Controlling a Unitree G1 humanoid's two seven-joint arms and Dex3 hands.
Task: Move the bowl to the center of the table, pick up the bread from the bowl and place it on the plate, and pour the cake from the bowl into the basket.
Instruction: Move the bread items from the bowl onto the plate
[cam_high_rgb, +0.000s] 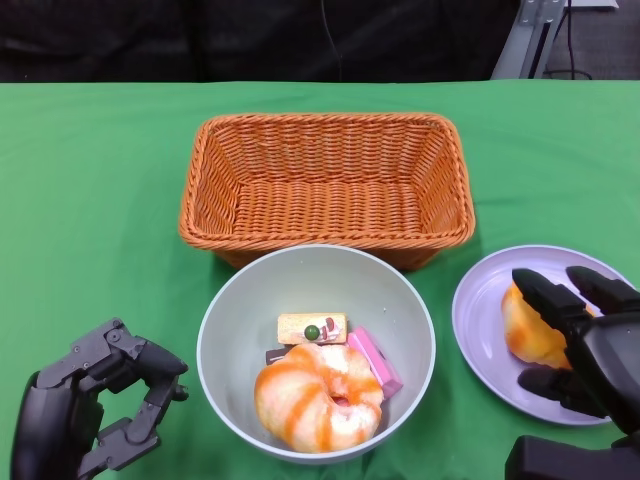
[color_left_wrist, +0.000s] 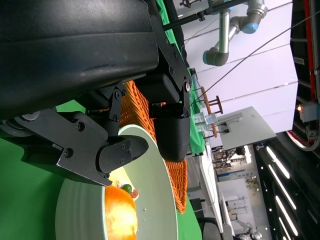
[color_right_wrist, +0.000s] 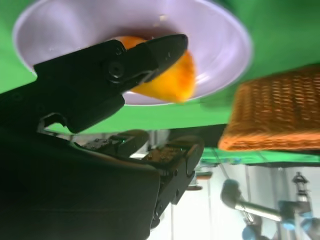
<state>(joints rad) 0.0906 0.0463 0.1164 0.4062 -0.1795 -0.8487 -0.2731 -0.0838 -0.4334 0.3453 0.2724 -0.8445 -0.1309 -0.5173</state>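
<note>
Now the green desk (cam_high_rgb: 90, 180) carries the wicker basket (cam_high_rgb: 326, 185) at the back, with the grey bowl (cam_high_rgb: 232, 318) just in front, holding a glazed bread ring (cam_high_rgb: 318, 396) and small cake pieces (cam_high_rgb: 312, 327). On the lilac plate (cam_high_rgb: 482, 305), the right hand (cam_high_rgb: 580, 340) spreads its fingers (cam_high_rgb: 545, 297) over an orange bread (cam_high_rgb: 528, 330), which is likely soft and light. The left hand (cam_high_rgb: 95, 410) hovers beside the bowl, fingers closed, empty; the bowl's rim seems the best hold.

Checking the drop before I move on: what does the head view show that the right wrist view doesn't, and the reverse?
Of the two, only the head view shows the grey bowl with the striped bread and cake pieces, plus the left hand. Of the two, only the right wrist view shows the room beyond the table. Both show the right hand at the orange bread on the purple plate, and the basket.
</note>
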